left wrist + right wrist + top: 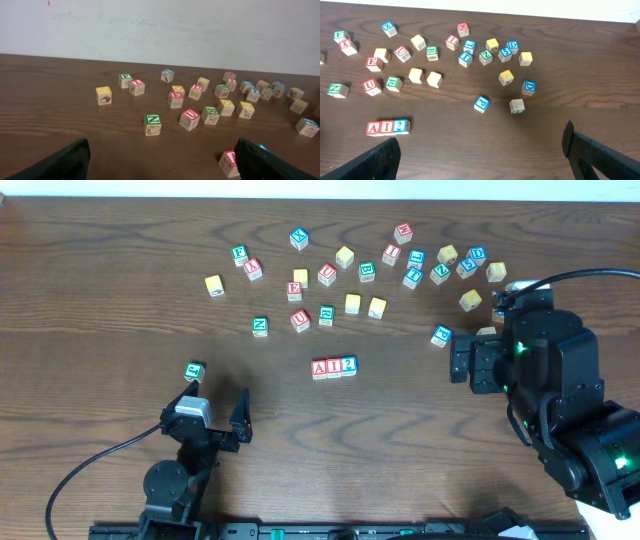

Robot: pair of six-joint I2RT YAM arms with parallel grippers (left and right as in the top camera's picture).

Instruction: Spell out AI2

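AI2 cubes (334,367) in a touching row mid-counter (100,300), near side of the scatter; likely light, rigid, smooth wood, so pinch opposite flat faces; left gripper (162,147) and right gripper (481,137) both wide open, empty.
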